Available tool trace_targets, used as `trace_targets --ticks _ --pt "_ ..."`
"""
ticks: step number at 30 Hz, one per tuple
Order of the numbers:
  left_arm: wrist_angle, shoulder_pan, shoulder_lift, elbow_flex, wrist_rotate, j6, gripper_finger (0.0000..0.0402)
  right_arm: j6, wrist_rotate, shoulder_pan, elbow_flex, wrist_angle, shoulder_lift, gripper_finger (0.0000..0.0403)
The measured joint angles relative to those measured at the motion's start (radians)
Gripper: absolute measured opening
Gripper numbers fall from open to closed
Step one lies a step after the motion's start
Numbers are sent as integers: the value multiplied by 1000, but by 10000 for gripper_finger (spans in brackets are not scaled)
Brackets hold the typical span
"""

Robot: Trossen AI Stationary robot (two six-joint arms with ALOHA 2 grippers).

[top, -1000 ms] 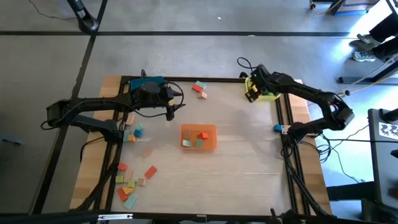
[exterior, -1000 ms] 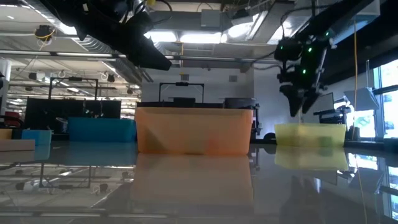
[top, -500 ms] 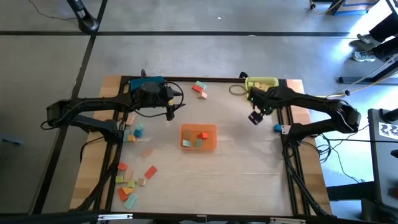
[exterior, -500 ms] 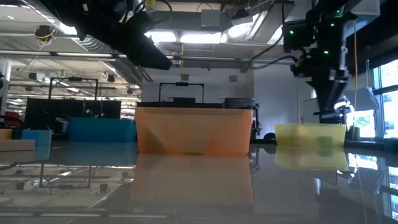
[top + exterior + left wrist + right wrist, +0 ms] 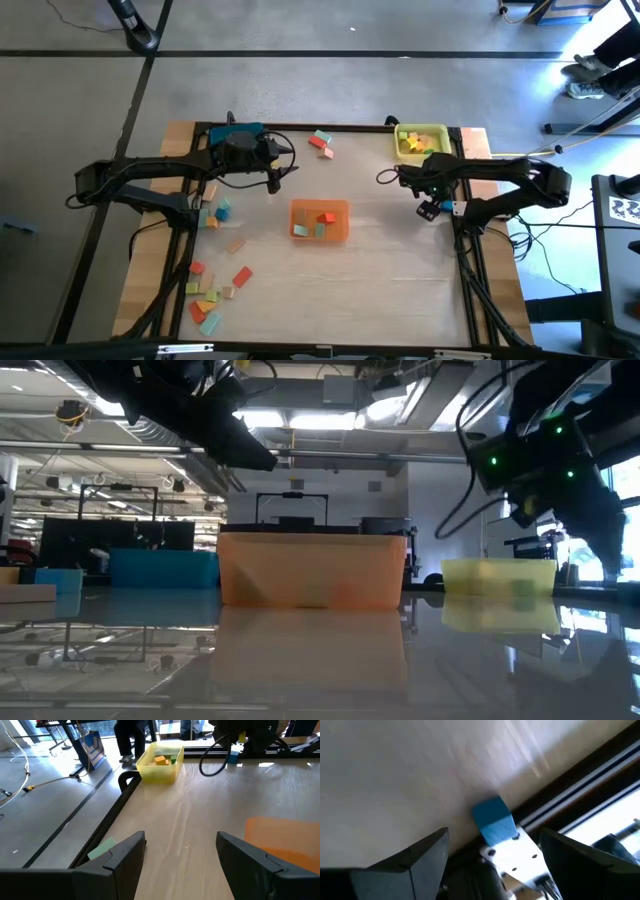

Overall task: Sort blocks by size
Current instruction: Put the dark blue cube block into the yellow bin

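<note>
Several coloured blocks lie scattered at the table's left and near-left. Three more lie at the far middle. The orange tray in the middle holds a few blocks, and the yellow tray at the far right holds several. A light blue block lies at the table's right edge. My right gripper is open, just left of that block, touching nothing. My left gripper is open and empty above the table, left of the orange tray.
A blue tray stands at the far left, partly under my left arm. The black table frame and a white bracket run along the right edge beside the blue block. A cable loop hangs from my right arm.
My right gripper has swung from above the yellow tray toward the table's near edge along the right side, and now stands next to the light blue block at the right edge. My left arm has kept still.
</note>
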State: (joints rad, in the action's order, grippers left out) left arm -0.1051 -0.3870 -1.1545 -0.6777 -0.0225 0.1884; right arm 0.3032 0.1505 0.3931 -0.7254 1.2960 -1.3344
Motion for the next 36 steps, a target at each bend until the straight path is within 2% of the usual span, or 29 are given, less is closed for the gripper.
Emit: trace_targets --ticks 16,29,36 --pt "-13 0 0 0 0 10 232 -107 -30 0 0 24 -227 310" --pt "-8 0 0 0 0 7 232 -110 -30 0 0 23 -322 310" --pt "-8 0 0 0 0 9 232 -129 -30 0 0 -66 -388 310"
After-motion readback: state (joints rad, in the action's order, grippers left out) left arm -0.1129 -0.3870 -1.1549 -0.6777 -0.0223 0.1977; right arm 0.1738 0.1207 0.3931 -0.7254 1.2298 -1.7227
